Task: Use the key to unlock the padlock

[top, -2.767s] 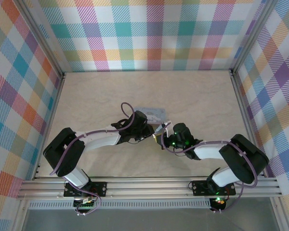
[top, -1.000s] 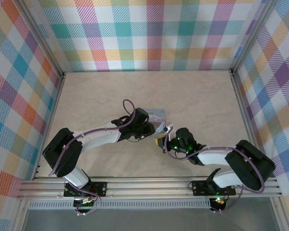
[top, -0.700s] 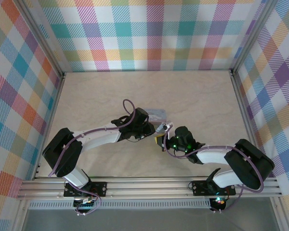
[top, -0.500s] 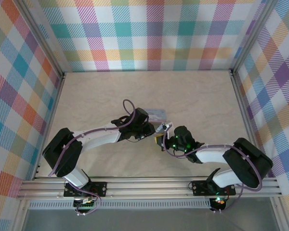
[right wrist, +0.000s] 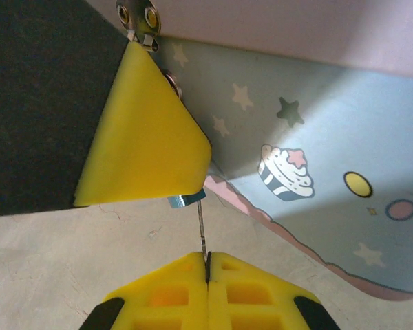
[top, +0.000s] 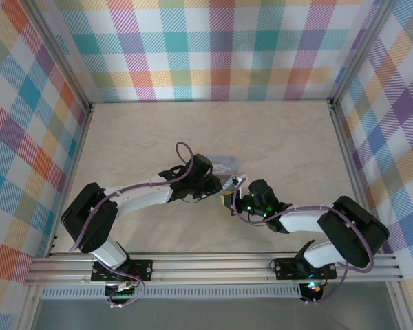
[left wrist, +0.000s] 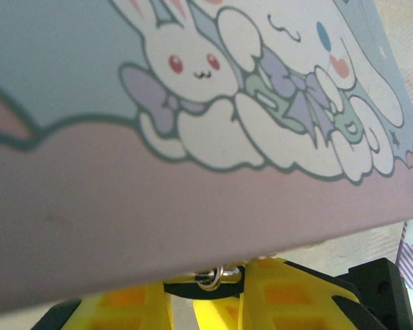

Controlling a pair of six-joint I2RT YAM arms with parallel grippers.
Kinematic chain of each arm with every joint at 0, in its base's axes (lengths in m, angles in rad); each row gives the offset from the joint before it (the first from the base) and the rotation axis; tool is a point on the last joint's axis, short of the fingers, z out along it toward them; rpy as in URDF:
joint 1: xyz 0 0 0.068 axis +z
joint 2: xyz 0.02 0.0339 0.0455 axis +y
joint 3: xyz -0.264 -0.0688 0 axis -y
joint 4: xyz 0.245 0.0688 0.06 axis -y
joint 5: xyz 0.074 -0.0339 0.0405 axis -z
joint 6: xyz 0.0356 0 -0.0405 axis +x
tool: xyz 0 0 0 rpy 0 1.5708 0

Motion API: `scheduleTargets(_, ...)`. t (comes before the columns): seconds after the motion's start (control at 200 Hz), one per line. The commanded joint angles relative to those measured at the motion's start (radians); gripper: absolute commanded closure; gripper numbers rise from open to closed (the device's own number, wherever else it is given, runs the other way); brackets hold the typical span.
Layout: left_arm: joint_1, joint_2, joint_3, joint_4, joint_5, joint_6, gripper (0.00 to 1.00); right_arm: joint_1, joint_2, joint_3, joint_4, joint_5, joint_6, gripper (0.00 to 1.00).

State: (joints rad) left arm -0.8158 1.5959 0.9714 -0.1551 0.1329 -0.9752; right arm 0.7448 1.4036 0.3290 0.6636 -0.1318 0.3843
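Although the key (right wrist: 202, 230), pinched in the closed right gripper (right wrist: 207, 258), is set at the padlock (right wrist: 184, 200) clamped by the left gripper (left wrist: 205, 292) beside the tin (right wrist: 316, 137), unlocking is not evidenced.

no words or numbers readable; the tin (left wrist: 69, 62) carries cartoon animals.

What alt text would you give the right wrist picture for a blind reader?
The right gripper, shut on the thin key, points it up at the small blue padlock peeking from under the left gripper's yellow finger. A pale blue tin with stars and a cupcake fills the background.
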Motion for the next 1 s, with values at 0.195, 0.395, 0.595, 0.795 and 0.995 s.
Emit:
scheduleTargets(0.195, 0.006, -0.02, -0.005, 0.027, -0.001, 0.017, 0.99, -0.007, -0.047, -0.03, 0.021, -0.006, 0.01, 1.0)
scheduleTargets(0.395, 0.007, -0.021, -0.008, 0.031, 0.004, 0.017, 0.99, -0.007, -0.048, -0.027, 0.028, -0.009, 0.01, 1.0)
scheduleTargets(0.595, 0.007, -0.021, -0.015, 0.038, 0.011, 0.017, 0.99, -0.007, -0.038, -0.011, 0.034, -0.014, 0.007, 1.0)
scheduleTargets(0.795, 0.003, -0.016, -0.023, 0.05, 0.019, 0.013, 0.99, -0.012, -0.028, -0.004, 0.059, -0.021, 0.011, 1.0)
scheduleTargets(0.995, -0.003, -0.014, -0.022, 0.055, 0.02, 0.012, 0.99, -0.02, -0.004, 0.016, 0.07, -0.036, 0.016, 1.0)
